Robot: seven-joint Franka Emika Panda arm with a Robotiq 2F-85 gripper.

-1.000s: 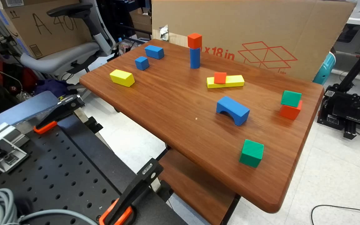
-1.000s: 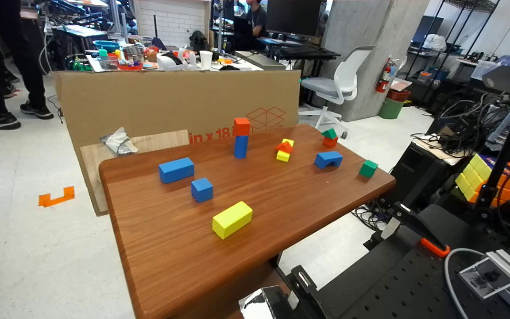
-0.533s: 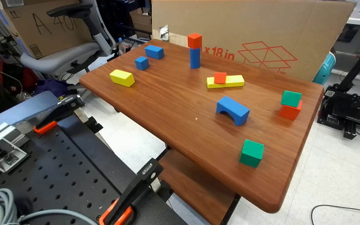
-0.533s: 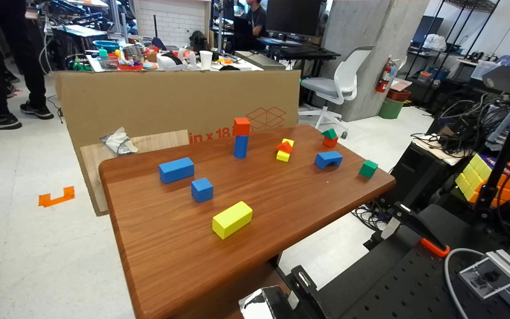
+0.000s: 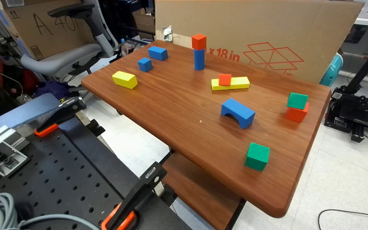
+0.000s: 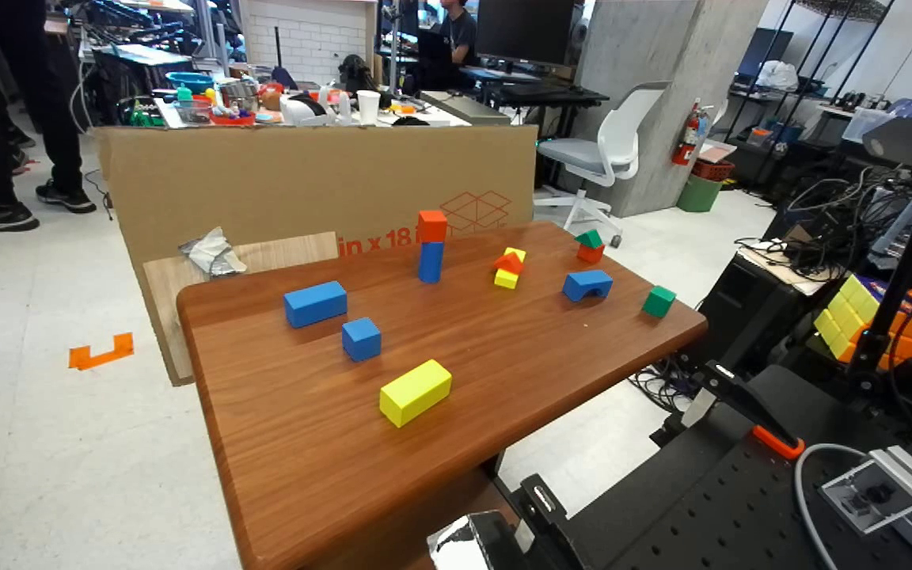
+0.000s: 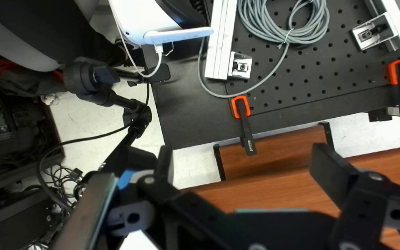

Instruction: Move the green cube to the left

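Note:
The green cube point(image 5: 256, 156) sits flat on the brown table, near the front right corner in an exterior view. It also shows in an exterior view near the table's right end point(image 6: 659, 302). A green wedge point(image 5: 297, 100) rests on a red block point(image 5: 297, 113) farther back. My gripper point(image 7: 243, 152) is open in the wrist view, with its two black fingers wide apart and nothing between them. No part of the arm shows in the exterior views. The green cube is not visible in the wrist view.
A blue arch point(image 5: 238, 112) stands near the cube. A yellow bar with a small red block point(image 5: 231, 83), a red cube on a blue cylinder point(image 5: 199, 59), blue blocks point(image 6: 316, 304) and a yellow block point(image 6: 416, 393) also stand on the table point(image 5: 171, 105). Clamps point(image 7: 244, 121) hold the black bench's edge.

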